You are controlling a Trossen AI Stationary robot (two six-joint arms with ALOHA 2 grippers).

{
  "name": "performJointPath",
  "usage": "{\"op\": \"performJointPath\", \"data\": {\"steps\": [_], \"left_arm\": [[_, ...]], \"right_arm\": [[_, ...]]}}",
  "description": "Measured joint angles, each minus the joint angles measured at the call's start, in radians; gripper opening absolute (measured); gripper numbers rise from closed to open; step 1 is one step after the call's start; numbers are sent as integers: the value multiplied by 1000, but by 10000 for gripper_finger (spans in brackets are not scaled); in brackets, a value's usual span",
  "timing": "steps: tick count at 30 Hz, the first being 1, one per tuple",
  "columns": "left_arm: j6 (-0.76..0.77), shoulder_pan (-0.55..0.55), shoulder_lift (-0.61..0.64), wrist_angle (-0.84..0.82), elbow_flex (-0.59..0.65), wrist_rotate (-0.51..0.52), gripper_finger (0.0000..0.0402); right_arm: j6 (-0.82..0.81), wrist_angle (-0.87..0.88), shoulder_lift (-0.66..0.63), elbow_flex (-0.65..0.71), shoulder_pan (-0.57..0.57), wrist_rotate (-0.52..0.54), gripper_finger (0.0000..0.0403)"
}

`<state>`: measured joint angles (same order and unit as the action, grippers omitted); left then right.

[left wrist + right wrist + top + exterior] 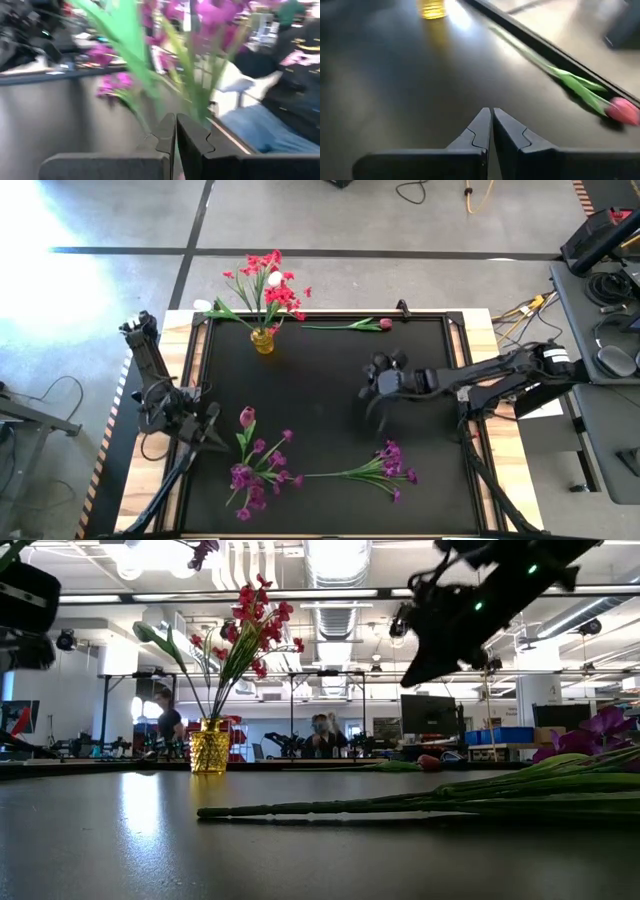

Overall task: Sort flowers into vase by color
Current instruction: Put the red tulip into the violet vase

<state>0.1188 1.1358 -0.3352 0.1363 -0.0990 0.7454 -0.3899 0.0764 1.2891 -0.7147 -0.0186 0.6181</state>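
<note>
A yellow glass vase [263, 340] stands near the table's far edge. It holds red-pink flowers [272, 288] and one white bud [275, 279]. My left gripper [218, 430] is at the left side, shut on a bunch of purple-magenta flowers [255, 470] with a pink tulip [247, 417]. In the low view this bunch shows only at the top edge as purple-magenta flowers [201, 551]. A second purple sprig [372, 470] lies flat near the near edge. A pink tulip sprig [360, 325] lies along the far edge. My right gripper [372, 402] hovers shut and empty above the table's middle-right. My left gripper is shut on the lower ends of the bunch's green stems [200, 107], which rise just beyond its fingertips [167, 127]. The fingertips hide the place of contact. The bunch is lifted clear of the table, with its blooms [215, 10] spreading away from the gripper.
The black mat [330, 420] has bare room in its middle, between the vase and the lying purple sprig [400, 802]. Wooden table borders run along both sides. People [320, 735] stand in the room beyond the far edge, and a person [290, 75] shows in the left wrist view.
</note>
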Motion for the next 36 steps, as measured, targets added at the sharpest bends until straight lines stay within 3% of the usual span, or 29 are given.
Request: {"op": "performJointPath", "data": {"steps": [5, 13, 18, 22, 29, 36], "left_arm": [[-82, -1, 158, -79, 0, 176, 0], [-231, -1, 311, -99, 0, 413, 0], [-237, 0, 333, -75, 0, 433, 0], [-238, -1, 331, -65, 0, 471, 0], [-235, -10, 331, -39, 0, 479, 0], [-293, -35, 334, 28, 0, 479, 0]], "right_arm": [[24, 1, 21, 0, 225, -99, 34], [365, -63, 130, -33, 521, -322, 139], [589, -18, 261, -159, 589, -437, 169], [722, 130, 398, -337, 628, -471, 171], [804, 450, 623, -662, 716, -469, 171], [844, 625, 761, -853, 761, -547, 164]]}}
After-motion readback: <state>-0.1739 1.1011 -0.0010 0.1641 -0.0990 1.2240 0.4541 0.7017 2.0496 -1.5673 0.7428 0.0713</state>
